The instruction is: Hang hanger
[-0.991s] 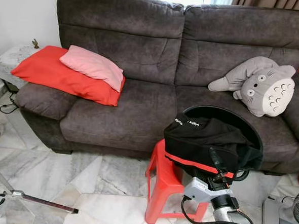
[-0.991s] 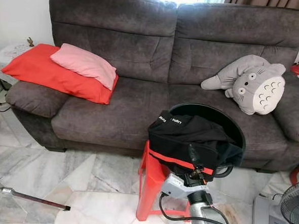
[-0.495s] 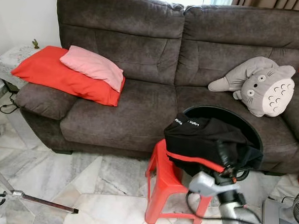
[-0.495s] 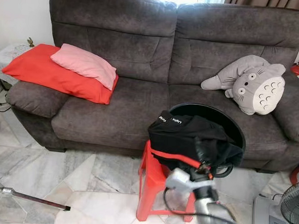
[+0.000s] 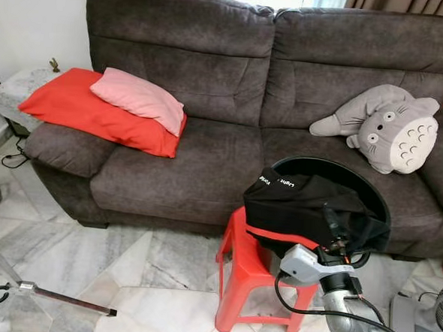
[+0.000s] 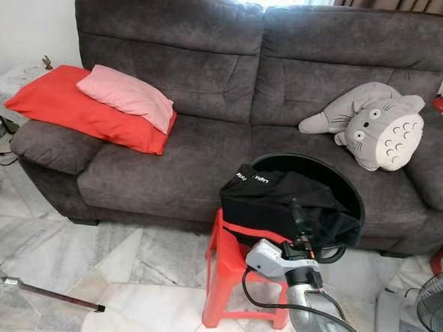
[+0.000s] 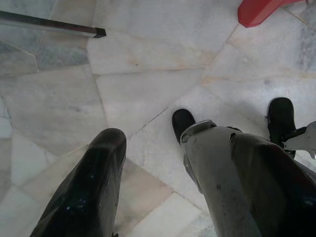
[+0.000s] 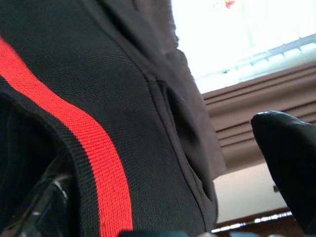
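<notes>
**Risen to the garment's hem, hanger not yet in hand**

Crept up and to the right over the last second with the right gripper (image 5: 331, 224), from below the red stripe (image 8: 98, 173) to the front of the black garment (image 5: 294, 200). Seen along the wrist, fingers (image 8: 284, 163) spread wide, with dark fabric and the stripe lying between them and nothing pinched yet. Left gripper (image 7: 158, 197) hanging idle over the marble floor (image 7: 148, 74), fingers apart.

Outward from there: garment heaped in a round black basket (image 5: 334, 162), set on a red stool (image 5: 238, 261) just in front of the grey sofa (image 5: 176, 163). Hard to pick out the hanger itself. The basket's handle: a curved black piece (image 5: 362, 259) showing under the garment's right edge, beside the wrist.

Judged as the reaching step, early in the task: nothing grasped, nothing lifted. Next move calls for finding the hook or shoulder of the hanger under the cloth, closing on that rather than on loose fabric, then lifting clear of the basket rim without dragging basket or stool. No rail in sight to hang from. Far left on the floor, a thin metal bar (image 5: 63, 299), perhaps a rack's foot, well apart from the stool, so probably a turn and some walking needed.
</notes>
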`<state>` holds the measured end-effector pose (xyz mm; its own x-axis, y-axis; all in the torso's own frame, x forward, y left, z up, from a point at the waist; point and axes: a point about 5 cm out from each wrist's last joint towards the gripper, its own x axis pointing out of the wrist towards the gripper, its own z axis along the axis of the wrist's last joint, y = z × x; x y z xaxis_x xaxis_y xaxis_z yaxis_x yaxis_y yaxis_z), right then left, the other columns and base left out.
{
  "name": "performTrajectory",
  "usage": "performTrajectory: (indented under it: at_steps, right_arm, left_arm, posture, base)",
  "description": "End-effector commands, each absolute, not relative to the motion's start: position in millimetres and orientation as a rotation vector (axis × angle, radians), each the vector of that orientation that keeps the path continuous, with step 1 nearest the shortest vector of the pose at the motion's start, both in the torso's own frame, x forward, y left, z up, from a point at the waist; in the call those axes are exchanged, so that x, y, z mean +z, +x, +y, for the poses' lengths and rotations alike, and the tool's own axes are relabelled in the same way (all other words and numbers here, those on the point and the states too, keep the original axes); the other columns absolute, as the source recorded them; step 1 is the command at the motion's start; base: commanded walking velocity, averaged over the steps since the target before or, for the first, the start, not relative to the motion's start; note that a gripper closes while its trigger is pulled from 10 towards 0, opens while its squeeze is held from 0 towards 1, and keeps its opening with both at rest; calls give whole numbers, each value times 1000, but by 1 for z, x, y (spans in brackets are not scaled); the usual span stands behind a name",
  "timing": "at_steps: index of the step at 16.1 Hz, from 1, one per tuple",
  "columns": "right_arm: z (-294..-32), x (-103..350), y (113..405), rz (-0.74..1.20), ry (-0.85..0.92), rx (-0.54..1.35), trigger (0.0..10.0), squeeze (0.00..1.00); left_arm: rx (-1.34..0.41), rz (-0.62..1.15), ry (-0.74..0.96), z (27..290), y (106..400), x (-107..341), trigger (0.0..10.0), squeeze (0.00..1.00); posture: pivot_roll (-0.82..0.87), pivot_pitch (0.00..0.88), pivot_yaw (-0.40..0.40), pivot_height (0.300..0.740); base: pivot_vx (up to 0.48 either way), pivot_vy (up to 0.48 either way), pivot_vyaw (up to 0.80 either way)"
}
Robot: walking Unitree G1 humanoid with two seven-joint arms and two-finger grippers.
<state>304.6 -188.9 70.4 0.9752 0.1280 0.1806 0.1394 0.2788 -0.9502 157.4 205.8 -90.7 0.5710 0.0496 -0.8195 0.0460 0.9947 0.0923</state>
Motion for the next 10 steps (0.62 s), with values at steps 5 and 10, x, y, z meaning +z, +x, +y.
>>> performTrajectory:
  at_steps: [5,10]
  right_arm:
    - [-199,82,324,-220,-1410,4,10000,0]
    - [-181,77,326,-265,-1392,162,10000,0]
  left_arm:
    - [10,983,97,208,152,-93,10000,0]
    - [10,983,97,209,152,-93,10000,0]
  posture:
    - [-84,52,-4,740]
    - [-85,50,-4,740]
  base:
    - [0,0,0]
    - [0,0,0]
